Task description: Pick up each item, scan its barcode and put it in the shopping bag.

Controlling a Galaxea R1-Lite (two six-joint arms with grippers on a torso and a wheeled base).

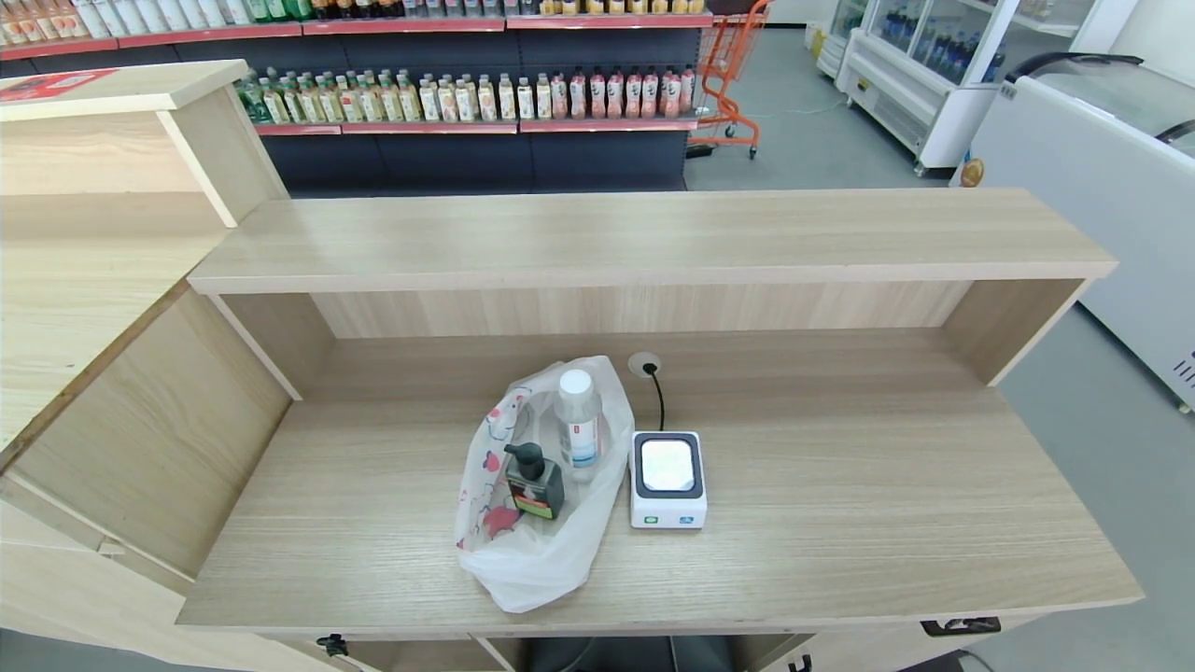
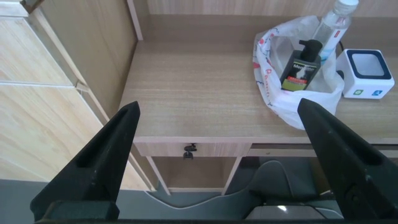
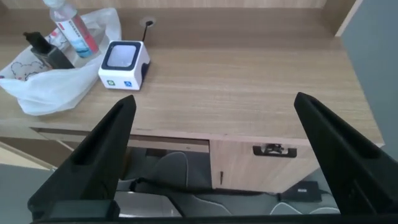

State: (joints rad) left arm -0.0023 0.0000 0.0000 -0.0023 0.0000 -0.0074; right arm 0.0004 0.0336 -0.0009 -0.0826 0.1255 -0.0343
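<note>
A white plastic shopping bag lies open on the wooden counter. Inside it stand a dark pump bottle and a clear bottle with a white cap. Right beside the bag sits the white barcode scanner with its lit window facing up. The left wrist view has the bag, pump bottle and scanner beyond my open left gripper. My right gripper is open too, held above and in front of the counter's front edge, with the scanner and bag farther off.
A raised shelf runs along the counter's back, and a taller wooden side unit stands to the left. A cable leads from the scanner to a hole in the counter. Drawer locks sit under the front edge.
</note>
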